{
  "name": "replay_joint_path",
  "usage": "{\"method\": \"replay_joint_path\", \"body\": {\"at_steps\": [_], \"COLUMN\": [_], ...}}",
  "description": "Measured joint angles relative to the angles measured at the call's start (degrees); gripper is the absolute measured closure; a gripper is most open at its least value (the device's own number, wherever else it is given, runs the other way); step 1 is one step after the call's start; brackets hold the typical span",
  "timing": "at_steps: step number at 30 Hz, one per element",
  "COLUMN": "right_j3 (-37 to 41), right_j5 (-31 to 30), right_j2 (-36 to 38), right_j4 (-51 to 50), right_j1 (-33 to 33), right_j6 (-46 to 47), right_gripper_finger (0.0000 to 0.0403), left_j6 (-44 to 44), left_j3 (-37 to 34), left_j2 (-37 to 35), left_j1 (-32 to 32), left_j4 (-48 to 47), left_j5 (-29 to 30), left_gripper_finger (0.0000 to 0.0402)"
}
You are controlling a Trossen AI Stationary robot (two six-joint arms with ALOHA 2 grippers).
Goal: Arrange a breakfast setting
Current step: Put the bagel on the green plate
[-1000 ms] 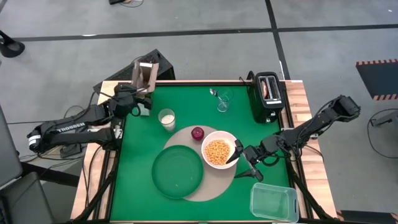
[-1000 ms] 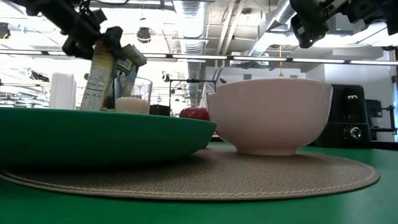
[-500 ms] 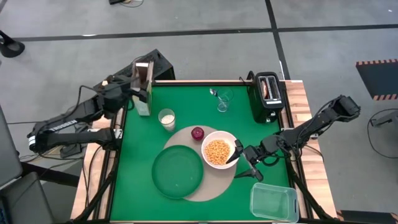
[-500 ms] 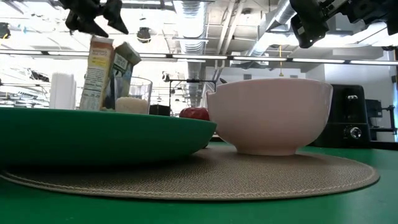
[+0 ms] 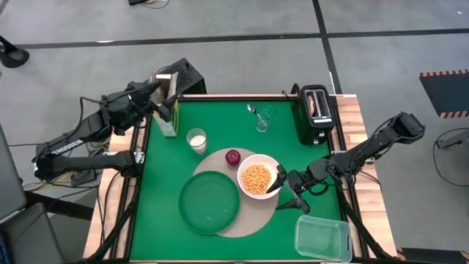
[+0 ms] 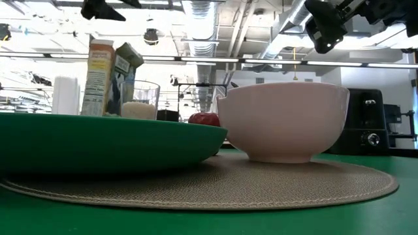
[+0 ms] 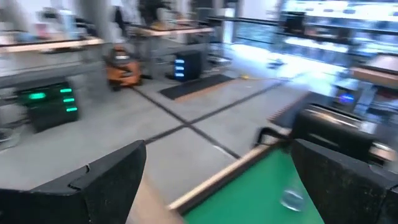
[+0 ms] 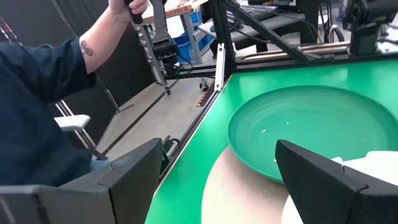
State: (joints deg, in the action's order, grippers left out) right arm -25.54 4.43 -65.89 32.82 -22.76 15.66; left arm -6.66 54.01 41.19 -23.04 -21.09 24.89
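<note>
The cereal box [image 5: 168, 116] stands upright on its base at the table's far left corner; it also shows in the low view [image 6: 108, 78]. My left gripper [image 5: 155, 103] is open and empty, above the box and to its left [image 7: 217, 168]. The tan mat [image 5: 234, 192] carries the dark-green plate [image 5: 209, 202] and the white bowl [image 5: 256, 179], which is filled with cereal. My right gripper [image 5: 287, 195] is open and empty, raised just right of the bowl [image 8: 217, 180]. A clear glass [image 5: 262, 117] with a metal spoon stands at the far middle.
A glass of milk [image 5: 196, 140] and a small red fruit [image 5: 233, 157] stand near the mat's far edge. A black toaster [image 5: 315, 114] is at the far right, and a clear plastic tub [image 5: 322, 238] at the near right. A person's arm [image 8: 37, 93] shows beyond the table.
My left gripper has let go of the cereal box and gone up and toward the table's far left corner. The box, tilted in the gripper a second ago, now stands upright on the table. My right arm has kept still.
</note>
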Motion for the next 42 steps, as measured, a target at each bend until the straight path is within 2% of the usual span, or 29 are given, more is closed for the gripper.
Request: {"method": "replay_joint_path", "body": {"at_steps": [3,10,13,17,23,29,37,42], "right_j3": [0.0,0.0,-0.1,-0.4,-8.3,-17.1,-26.7,-31.6], "right_j5": [0.0,0.0,-0.1,-1.3,-4.2,-12.9,-21.2,-22.7], "right_j2": [0.4,6.9,10.2,13.5,16.0,16.1,16.1,16.0], "right_j4": [0.8,-1.1,-4.8,-9.4,-24.4,-40.4,-53.6,-60.3], "right_j1": [1.5,6.8,9.8,13.9,17.0,19.4,23.0,25.6], "right_j6": [-0.4,-1.2,-1.3,-1.3,-4.0,-4.2,-3.6,-0.7], "right_gripper_finger": [0.0062,0.0062,0.0062,0.0062,0.0062,0.0062,0.0073,0.0086], "left_j6": [1.6,6.9,6.0,6.8,7.4,5.2,-0.2,-0.7], "left_j3": [0.0,0.1,0.1,0.1,0.1,0.1,0.0,0.0], "left_j2": [0.0,0.1,0.6,2.3,4.7,6.9,10.9,14.0], "left_j1": [1.1,6.8,9.4,12.8,17.5,22.1,31.2,37.8], "left_j4": [0.6,1.7,3.6,7.3,13.2,12.5,7.9,8.0], "left_j5": [-7.1,-25.7,-28.7,-28.7,-24.5,-19.6,-14.2,-12.7], "left_gripper_finger": [0.0015,0.0015,0.0015,0.0015,0.0015,0.0015,0.0015,0.0015]}}
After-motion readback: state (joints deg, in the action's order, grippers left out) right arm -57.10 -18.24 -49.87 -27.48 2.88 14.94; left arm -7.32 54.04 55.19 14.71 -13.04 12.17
